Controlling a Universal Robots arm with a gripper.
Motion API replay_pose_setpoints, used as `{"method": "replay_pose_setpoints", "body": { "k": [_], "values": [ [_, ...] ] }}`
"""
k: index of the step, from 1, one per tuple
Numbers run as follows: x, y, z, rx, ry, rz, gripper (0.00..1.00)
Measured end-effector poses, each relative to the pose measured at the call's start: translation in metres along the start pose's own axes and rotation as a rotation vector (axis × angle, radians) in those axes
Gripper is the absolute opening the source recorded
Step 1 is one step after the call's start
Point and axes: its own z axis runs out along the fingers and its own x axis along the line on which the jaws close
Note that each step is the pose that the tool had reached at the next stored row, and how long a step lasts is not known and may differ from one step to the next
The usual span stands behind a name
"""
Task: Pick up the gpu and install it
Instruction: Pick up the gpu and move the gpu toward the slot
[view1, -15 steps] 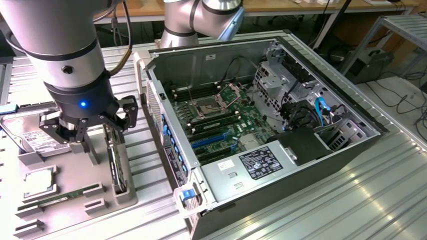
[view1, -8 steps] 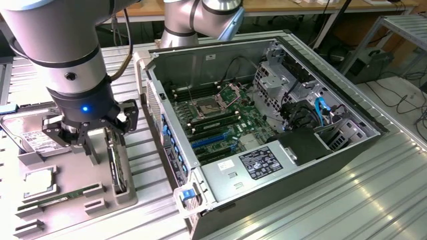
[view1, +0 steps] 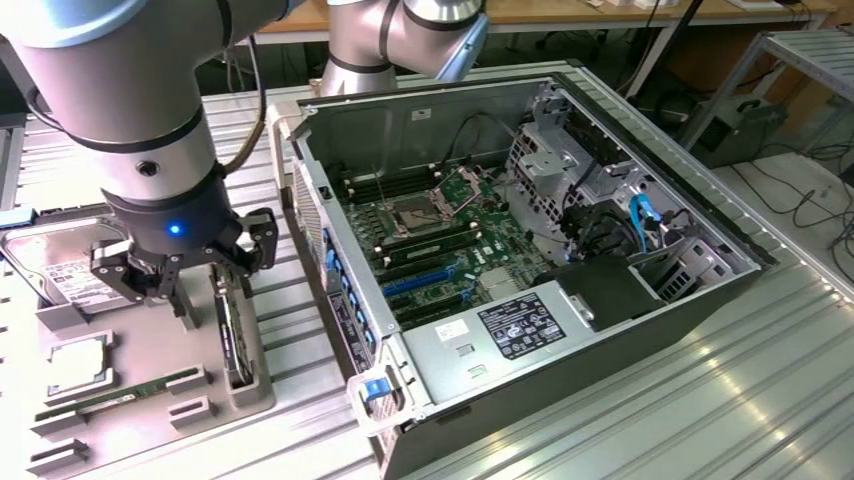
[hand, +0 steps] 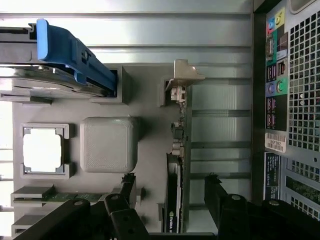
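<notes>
exterior: high, oblique, over tray (view1: 140, 350) and case (view1: 601, 395) | wrist: close, straight down | shared: tray, gpu (view1: 236, 340)

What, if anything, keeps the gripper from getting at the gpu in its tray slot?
Probably nothing: the gripper is open, with a finger on either side of the gpu, which stands edge-on in the grey tray, uncovered.

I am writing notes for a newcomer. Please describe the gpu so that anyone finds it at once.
On the exterior view's left, beside the open PC case, lies a grey tray. The gpu stands on edge in the tray's slot nearest the case, under the open fingers. Unlike the broad silver hard drive and green memory stick, it is a thin black card with a metal bracket.
</notes>
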Motion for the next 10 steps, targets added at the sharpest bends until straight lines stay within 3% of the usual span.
{"method": "replay_pose_setpoints", "body": {
  "k": [10],
  "values": [
    [0.0, -0.0014, 0.0171, 0.0, 0.0, -0.001, 0.66]
  ]
}}
